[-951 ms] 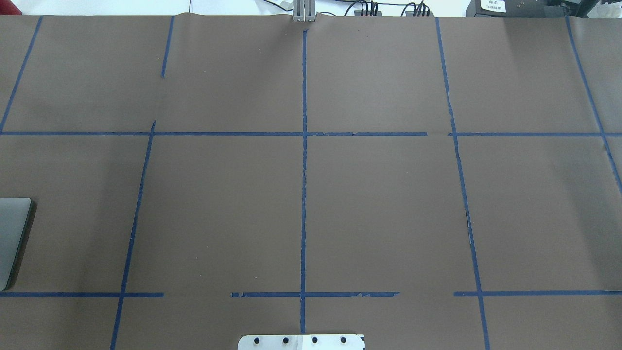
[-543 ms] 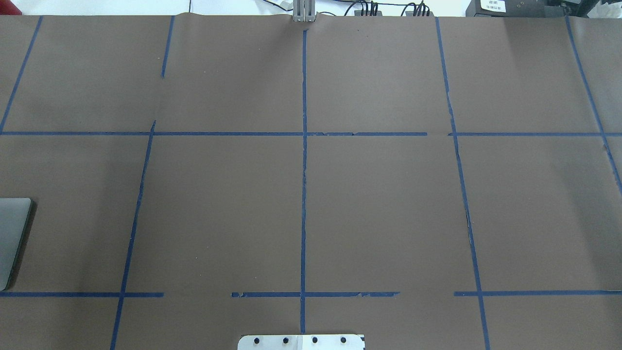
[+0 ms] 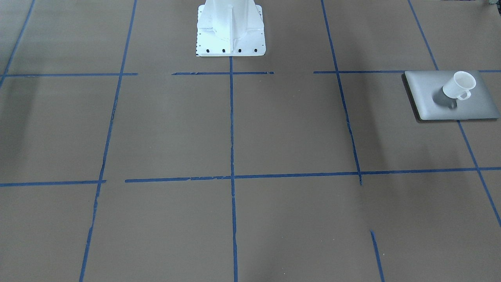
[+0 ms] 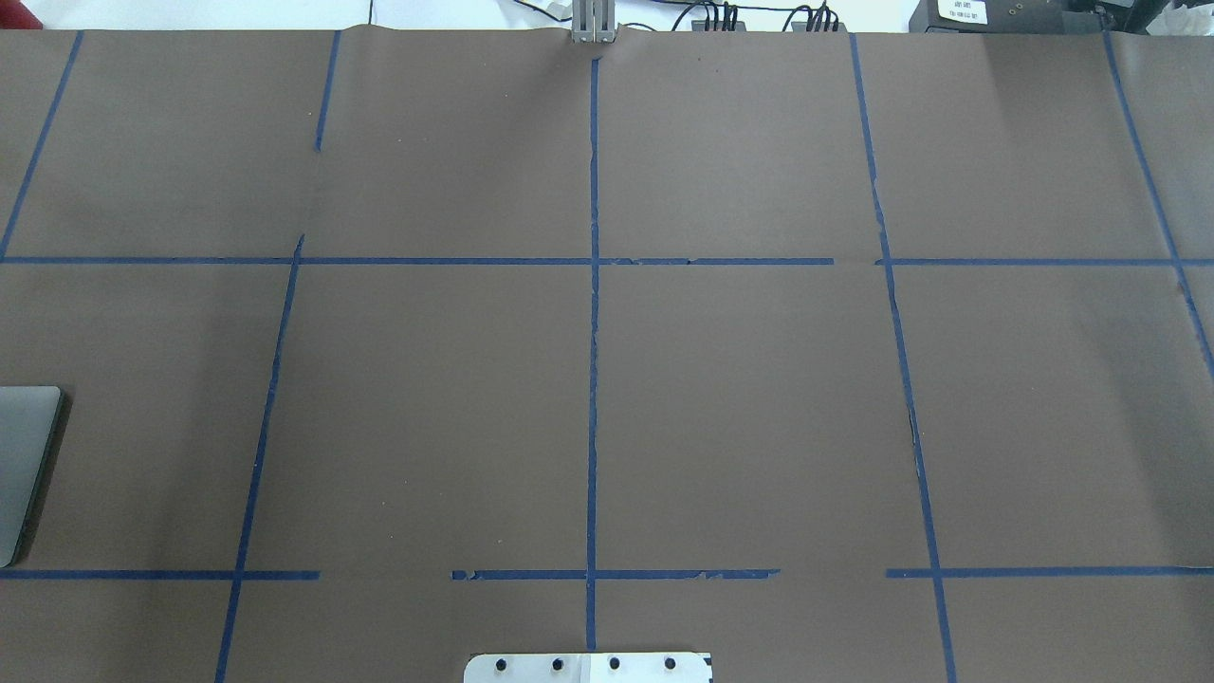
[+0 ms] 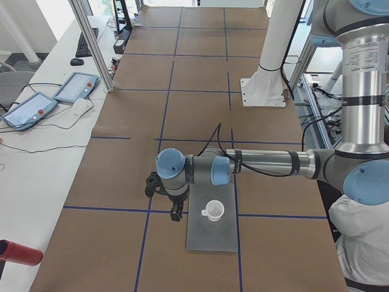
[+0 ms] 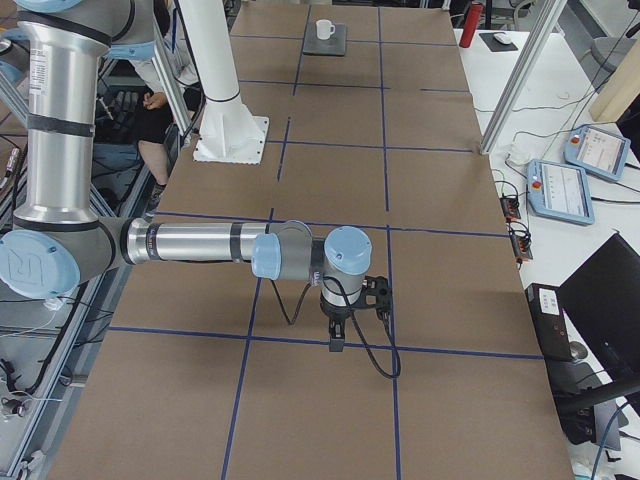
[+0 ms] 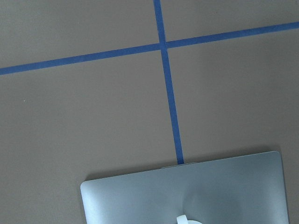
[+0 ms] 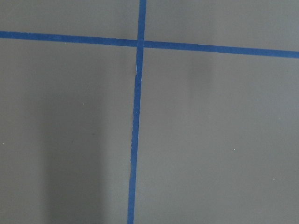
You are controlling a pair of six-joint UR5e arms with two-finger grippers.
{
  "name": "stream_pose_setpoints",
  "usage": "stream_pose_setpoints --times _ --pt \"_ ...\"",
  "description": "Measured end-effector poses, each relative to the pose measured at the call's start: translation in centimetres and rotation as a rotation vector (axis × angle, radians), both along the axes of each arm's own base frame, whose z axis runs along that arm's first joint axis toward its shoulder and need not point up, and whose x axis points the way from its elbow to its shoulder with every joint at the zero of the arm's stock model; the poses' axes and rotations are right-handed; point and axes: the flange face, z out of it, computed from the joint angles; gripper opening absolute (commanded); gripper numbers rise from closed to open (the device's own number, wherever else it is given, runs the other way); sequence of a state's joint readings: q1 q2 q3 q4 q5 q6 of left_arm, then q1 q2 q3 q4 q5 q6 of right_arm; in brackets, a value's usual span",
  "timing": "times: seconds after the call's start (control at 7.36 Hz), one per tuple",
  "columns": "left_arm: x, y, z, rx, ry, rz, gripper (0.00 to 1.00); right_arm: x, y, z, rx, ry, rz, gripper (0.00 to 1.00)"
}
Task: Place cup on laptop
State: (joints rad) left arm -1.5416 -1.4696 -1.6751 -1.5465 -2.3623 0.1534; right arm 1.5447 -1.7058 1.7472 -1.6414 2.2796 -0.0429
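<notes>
Nothing has moved since the earlier overhead pictures: the same corner of the laptop (image 4: 21, 455) lies at 9 o'clock on the table's edge, and no arm shows there.

From the table's left end we meet the laptop (image 5: 211, 238) first. It lies flat and closed, its long side running along the table. The cup (image 5: 213, 210) stands upright on the middle of the lid with its mouth up, so its long axis is vertical. Its handle points to 9 o'clock in this view, away from the robot. In the front-facing view the cup (image 3: 458, 85) and laptop (image 3: 428, 100) sit at 2 o'clock, with the handle toward 5 o'clock. We judge the placing done, since the cup rests free, well in from the lid's edges.

Just beyond, at 10 o'clock from the cup, the left gripper (image 5: 176, 214) hangs pointing down, near the cup but apart from it, likely to keep from knocking it. We cannot tell how far its fingers are spread.

Far down the table the right gripper (image 6: 335, 343) hangs over bare brown paper, well apart from both things. We cannot tell its opening either, and it seems to have no part in this.
</notes>
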Motion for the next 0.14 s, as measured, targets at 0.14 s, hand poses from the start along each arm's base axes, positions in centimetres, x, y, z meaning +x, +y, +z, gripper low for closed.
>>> stream_pose_setpoints --times 0.14 --pt "0.00 0.00 0.00 0.000 0.000 0.000 1.00 0.00 0.00 0.00 0.000 0.000 0.000 1.00"
